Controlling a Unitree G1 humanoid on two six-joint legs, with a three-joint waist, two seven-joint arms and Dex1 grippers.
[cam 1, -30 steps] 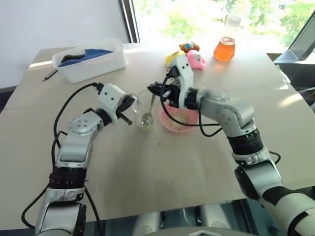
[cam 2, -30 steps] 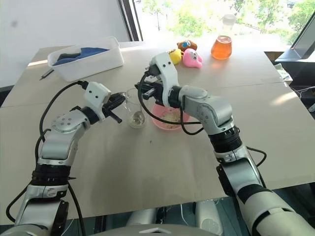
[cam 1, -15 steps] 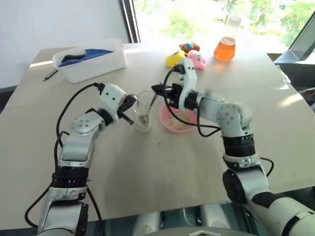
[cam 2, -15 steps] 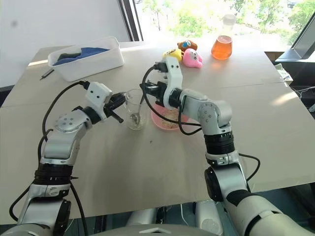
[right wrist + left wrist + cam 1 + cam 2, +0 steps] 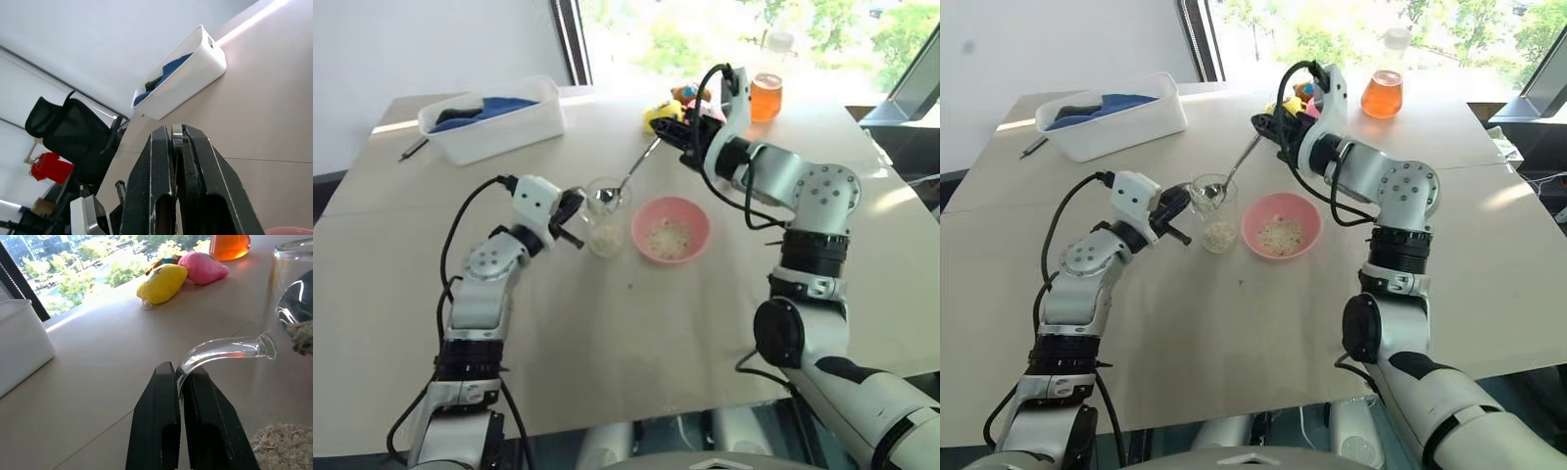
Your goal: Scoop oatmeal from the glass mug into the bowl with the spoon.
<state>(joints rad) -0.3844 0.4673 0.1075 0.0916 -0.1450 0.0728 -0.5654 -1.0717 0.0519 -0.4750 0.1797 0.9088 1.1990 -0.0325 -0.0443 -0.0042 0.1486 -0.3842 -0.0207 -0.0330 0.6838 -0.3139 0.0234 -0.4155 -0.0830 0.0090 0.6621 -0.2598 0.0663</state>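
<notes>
The glass mug (image 5: 605, 221) stands upright left of the pink bowl (image 5: 697, 216), with oatmeal (image 5: 282, 448) on its bottom. My left gripper (image 5: 571, 210) is shut on the mug's handle (image 5: 222, 348). The spoon (image 5: 631, 172) slants from the mug's mouth up toward the far right. Its head (image 5: 606, 194) sits at the rim, and its handle end is clamped in my shut right gripper (image 5: 681, 133). The handle (image 5: 177, 135) shows between the pads in the right wrist view. More oatmeal (image 5: 668, 236) lies in the bowl.
A white tub (image 5: 499, 125) with blue cloth stands at the back left, a pen (image 5: 413, 148) beside it. Yellow and pink plush toys (image 5: 164, 281) and a flask of orange liquid (image 5: 761, 97) stand at the back, behind my right hand. The table's near half is bare.
My right gripper has rolled, risen and swung to the back right, drawing the spoon's head up from the mug's bottom to its rim. The left gripper has kept its hold on the handle.
</notes>
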